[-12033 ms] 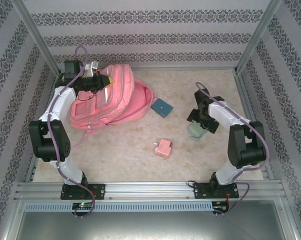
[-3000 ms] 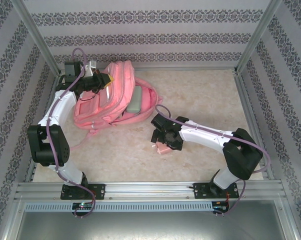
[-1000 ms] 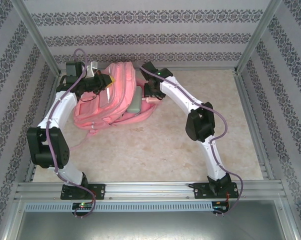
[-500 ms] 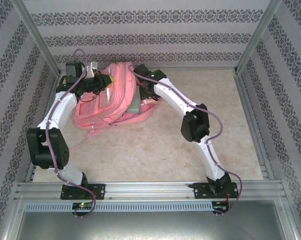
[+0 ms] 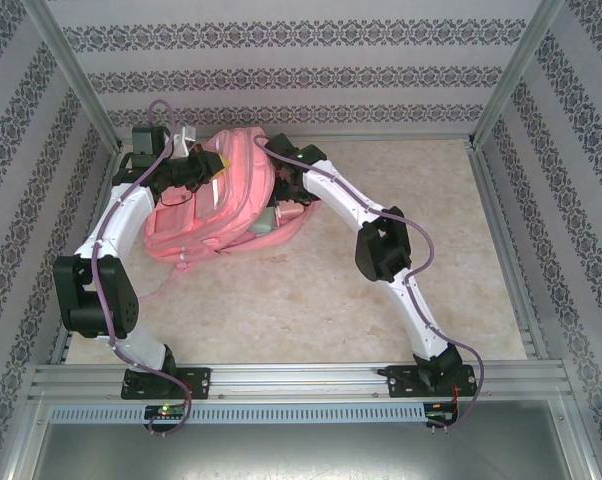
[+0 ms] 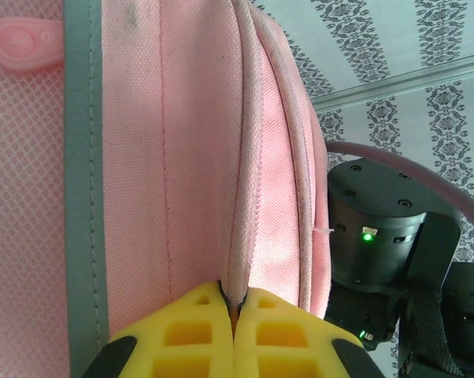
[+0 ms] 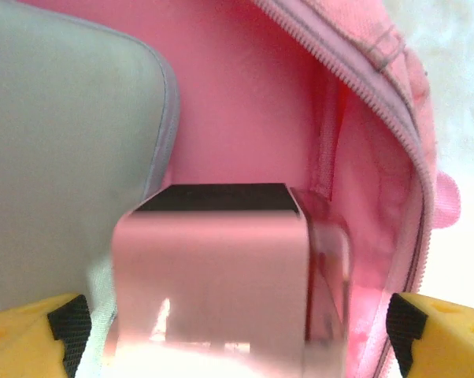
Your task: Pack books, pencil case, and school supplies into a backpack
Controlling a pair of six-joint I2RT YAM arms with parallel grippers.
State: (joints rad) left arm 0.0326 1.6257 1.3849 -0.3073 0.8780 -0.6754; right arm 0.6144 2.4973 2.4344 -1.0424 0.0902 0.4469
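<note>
Left gripper, in its wrist view, pinches tight on a seam of the large pink fabric backpack. Right gripper, by its own camera, stands wide apart inside that backpack, a small pink boxy block free between the fingers, beside a pale mint-green oblong pencil case. From above, the backpack lies on a beige marbled table with patterned walls around.

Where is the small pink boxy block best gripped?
Grip the small pink boxy block across its flat side faces, coming in through the open mouth of the pink fabric backpack: it sits square between the fingers of the open right claw.
</note>
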